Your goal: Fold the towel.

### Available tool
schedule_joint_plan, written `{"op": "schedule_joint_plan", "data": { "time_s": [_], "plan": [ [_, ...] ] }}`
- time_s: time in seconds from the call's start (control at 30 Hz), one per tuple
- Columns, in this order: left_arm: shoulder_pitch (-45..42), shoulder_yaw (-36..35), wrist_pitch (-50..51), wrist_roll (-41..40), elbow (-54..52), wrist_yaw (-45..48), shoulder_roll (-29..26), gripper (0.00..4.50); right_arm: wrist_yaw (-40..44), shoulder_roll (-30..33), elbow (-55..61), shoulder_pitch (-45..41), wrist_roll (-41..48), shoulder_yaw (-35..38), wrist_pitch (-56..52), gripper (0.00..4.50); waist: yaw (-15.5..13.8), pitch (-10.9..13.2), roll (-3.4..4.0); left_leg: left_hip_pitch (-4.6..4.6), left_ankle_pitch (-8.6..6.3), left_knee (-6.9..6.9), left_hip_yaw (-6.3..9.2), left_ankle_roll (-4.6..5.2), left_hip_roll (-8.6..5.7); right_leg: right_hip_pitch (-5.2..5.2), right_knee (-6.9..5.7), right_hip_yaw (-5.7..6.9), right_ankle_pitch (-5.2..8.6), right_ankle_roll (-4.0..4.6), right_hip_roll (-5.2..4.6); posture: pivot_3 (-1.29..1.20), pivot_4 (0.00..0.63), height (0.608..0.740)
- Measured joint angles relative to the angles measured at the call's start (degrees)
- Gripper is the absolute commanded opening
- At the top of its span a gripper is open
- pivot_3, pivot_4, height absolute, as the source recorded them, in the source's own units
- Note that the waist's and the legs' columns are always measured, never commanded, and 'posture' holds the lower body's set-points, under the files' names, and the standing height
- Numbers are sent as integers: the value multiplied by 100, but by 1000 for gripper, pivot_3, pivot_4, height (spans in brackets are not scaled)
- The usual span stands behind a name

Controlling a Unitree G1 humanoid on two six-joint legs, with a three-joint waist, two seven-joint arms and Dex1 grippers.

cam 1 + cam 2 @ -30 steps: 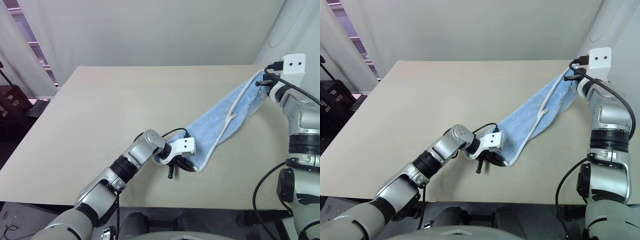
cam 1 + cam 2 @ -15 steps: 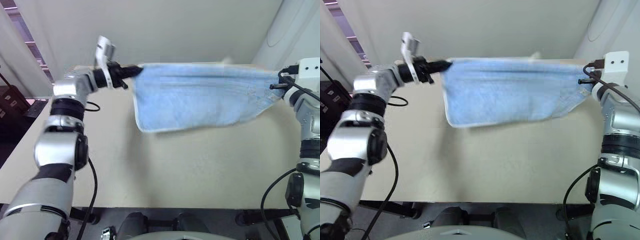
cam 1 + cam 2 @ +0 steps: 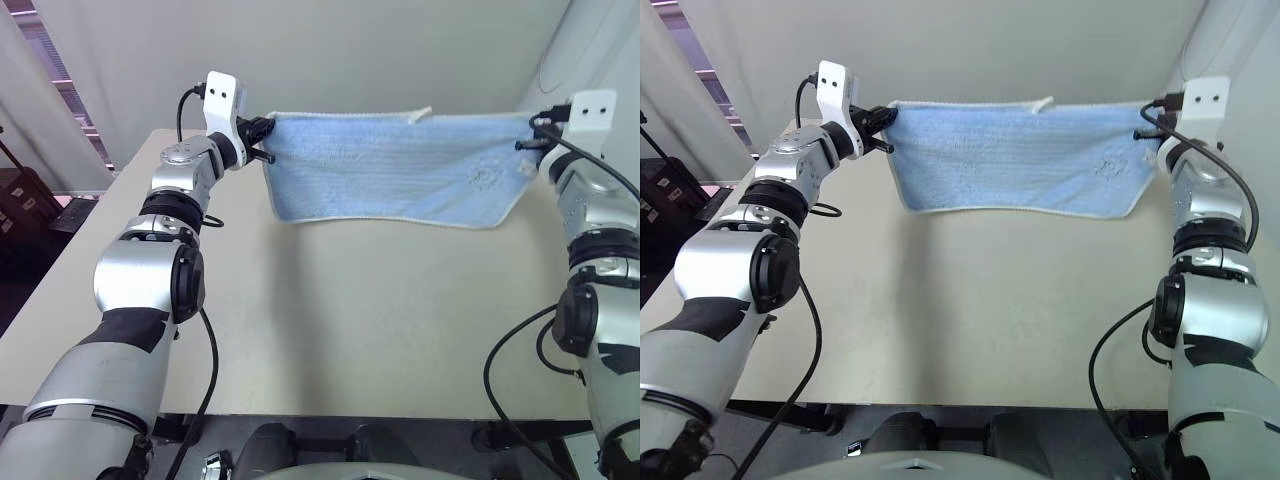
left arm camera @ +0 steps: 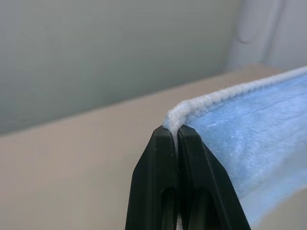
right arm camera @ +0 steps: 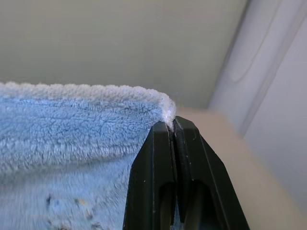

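One towel, light blue terry cloth with a white stitched border and a small white loop at its top edge, is held spread in the air above the far part of the surface. It is stretched by its two upper corners and its lower edge hangs free, apparently clear of the surface. The cloth is judged soft, light and limp: it sags where unsupported, is not fragile, and its pile should keep it from slipping. The corners and the stitched border are judged the best places for a hold, since a pinch there keeps the edge taut.

Two grippers are counted. The left gripper is seen with its jaws pressed together on the white border at one upper corner. The right gripper is seen with its jaws pressed together on the opposite upper corner.

One surface, beige, is counted beneath.
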State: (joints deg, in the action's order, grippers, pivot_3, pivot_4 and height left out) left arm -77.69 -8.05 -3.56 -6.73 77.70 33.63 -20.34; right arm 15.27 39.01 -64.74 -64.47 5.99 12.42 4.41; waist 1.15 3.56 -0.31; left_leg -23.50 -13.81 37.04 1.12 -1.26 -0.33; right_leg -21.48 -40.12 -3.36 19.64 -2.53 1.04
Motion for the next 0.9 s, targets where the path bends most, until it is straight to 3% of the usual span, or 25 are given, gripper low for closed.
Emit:
{"op": "schedule_joint_plan", "data": {
  "time_s": [0.13,0.2,0.37,0.53,0.73,0.9],
  "plan": [
    [79,23,-496,190,-30,576,-171,25,586,-19,904,517,214,118,487,0,-6,-2,-1,1,0,-1,0,-1,0,6,3,1,0,0,3,0,0,740],
    [293,103,-580,318,-59,1201,-394,25,754,37,1770,1330,210,103,434,0,-13,-4,0,2,1,4,1,-1,1,9,1,2,0,0,2,0,0,740],
    [1295,225,-743,401,-158,2893,-928,25,1050,-28,4969,4464,753,318,-737,0,-33,-3,1,-7,1,14,6,-2,1,0,-11,4,1,2,2,0,0,740],
    [1694,259,-757,311,-777,4284,-1365,25,1035,-245,7497,6244,1926,1183,-1944,0,-7,-5,-5,18,1,30,8,-2,2,28,-19,6,-1,3,6,0,0,740],
    [2893,295,-219,38,-2348,5447,-2160,25,1697,-398,9067,8479,2948,1728,-2684,0,11,-10,-4,116,0,4,3,-1,13,115,-4,1,6,12,9,0,0,740],
    [4237,457,474,-154,-3840,5697,-2460,25,2207,-476,9383,9479,3185,1932,-2691,0,1,-14,-11,116,0,22,-7,-1,23,122,-4,1,15,38,-5,0,0,740]
  ]
}}
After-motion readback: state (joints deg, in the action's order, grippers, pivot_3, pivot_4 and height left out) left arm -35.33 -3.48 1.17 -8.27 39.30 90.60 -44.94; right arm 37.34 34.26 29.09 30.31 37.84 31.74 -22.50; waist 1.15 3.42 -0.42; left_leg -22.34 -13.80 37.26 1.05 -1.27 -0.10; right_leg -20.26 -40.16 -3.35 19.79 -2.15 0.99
